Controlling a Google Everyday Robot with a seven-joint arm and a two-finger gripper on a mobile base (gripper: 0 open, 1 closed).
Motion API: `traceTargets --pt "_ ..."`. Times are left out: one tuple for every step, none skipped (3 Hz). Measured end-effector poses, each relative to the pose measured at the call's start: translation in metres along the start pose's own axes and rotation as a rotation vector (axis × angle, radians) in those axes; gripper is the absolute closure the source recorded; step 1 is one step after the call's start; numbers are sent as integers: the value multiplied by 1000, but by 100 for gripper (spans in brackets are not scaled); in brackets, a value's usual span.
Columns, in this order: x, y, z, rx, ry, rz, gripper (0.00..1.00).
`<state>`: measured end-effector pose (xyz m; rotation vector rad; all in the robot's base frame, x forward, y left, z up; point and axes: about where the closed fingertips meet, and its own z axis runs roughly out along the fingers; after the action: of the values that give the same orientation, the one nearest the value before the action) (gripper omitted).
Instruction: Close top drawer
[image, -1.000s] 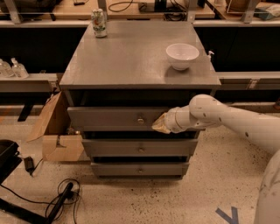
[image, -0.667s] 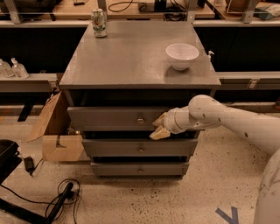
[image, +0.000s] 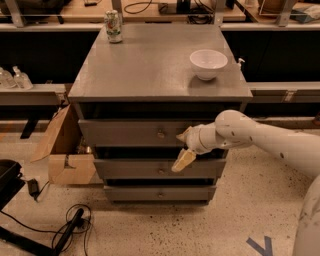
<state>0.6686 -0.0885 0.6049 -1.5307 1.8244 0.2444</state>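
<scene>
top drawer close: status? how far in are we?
Done: the gripper is at the front of the top drawer, just right of its knob, fingers spread and holding nothing. In hand: it looks placed to push on the panel. Left: the close itself. The front appears to stand proud of the drawer below, with a dark gap above it, so it looks not yet fully shut.

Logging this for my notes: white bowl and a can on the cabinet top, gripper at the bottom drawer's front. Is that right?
Not quite. The camera view shows the gripper at the front of the top drawer, just right of its knob, not the bottom one. The white bowl and can do sit on the cabinet top.
</scene>
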Motion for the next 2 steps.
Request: traceTargets --pt "0 1 0 0 0 0 0" --pt "0 1 0 0 0 0 18"
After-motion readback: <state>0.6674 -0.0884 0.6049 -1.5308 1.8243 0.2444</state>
